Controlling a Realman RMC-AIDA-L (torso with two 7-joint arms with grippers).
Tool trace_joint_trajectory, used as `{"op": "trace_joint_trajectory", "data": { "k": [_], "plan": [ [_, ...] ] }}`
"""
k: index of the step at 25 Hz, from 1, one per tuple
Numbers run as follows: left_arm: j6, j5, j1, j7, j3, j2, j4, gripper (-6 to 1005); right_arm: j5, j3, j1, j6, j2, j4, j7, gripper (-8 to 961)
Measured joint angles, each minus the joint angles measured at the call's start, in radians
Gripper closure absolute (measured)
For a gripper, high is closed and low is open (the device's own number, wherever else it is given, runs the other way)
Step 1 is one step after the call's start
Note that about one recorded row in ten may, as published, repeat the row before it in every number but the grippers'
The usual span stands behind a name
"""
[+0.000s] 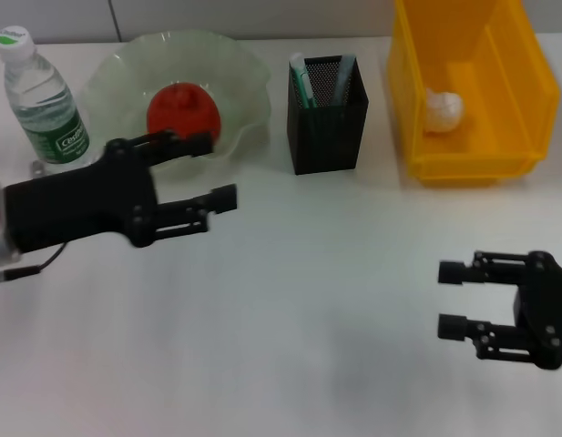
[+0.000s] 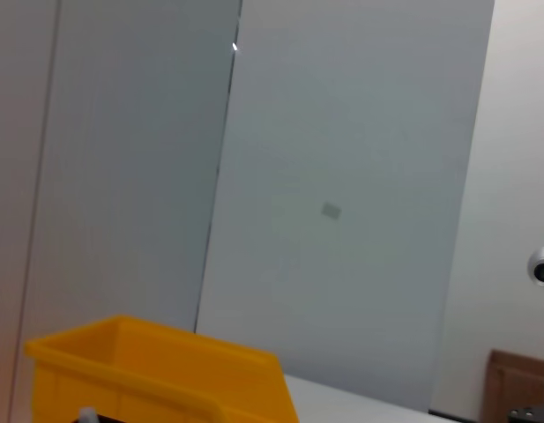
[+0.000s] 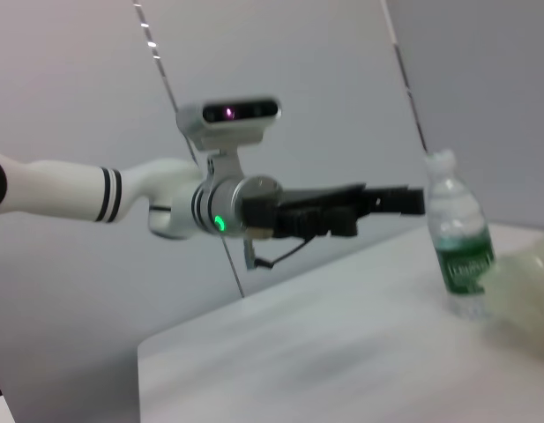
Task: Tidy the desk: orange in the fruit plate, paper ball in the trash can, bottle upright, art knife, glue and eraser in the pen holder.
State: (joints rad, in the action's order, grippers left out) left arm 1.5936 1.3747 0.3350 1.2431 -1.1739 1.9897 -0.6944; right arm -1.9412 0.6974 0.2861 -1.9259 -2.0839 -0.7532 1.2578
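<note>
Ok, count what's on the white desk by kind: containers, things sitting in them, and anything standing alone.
Containers: 3 (pale-green glass fruit plate, black mesh pen holder, yellow plastic trash can)
Contents: 4 (orange, paper ball, mint-green art knife, grey glue stick)
Alone: 1 (clear water bottle)
Total: 8

Glass fruit plate (image 1: 249, 86); black metal-mesh pen holder (image 1: 327, 137); glossy plastic trash can (image 1: 526, 82).

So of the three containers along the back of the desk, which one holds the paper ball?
The yellow trash can, the rightmost of the three. The white paper ball lies on its floor. The fruit plate holds the orange; the black mesh pen holder holds stationery.
</note>
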Motion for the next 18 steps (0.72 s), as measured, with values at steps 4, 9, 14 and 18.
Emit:
{"op": "trace_joint_trajectory", "data": {
  "k": [4, 9, 14, 18],
  "plan": [
    [0.023, 0.008, -0.036, -0.012, 0.013, -0.006, 0.004, 197, 0.034, 0.005, 0.038, 0.003, -0.003, 0.01, -0.029, 371],
    [0.017, 0.104, -0.036, -0.012, 0.025, 0.014, 0.006, 197, 0.045, 0.008, 0.063, 0.005, -0.003, 0.021, -0.062, 212],
    [0.016, 0.148, -0.031, -0.014, 0.028, 0.027, 0.007, 197, 0.045, 0.037, 0.081, 0.012, -0.003, 0.034, -0.069, 212],
    [0.016, 0.151, -0.031, -0.014, 0.029, 0.028, 0.007, 197, 0.045, 0.06, 0.087, 0.039, -0.002, 0.043, -0.069, 212]
  ]
}}
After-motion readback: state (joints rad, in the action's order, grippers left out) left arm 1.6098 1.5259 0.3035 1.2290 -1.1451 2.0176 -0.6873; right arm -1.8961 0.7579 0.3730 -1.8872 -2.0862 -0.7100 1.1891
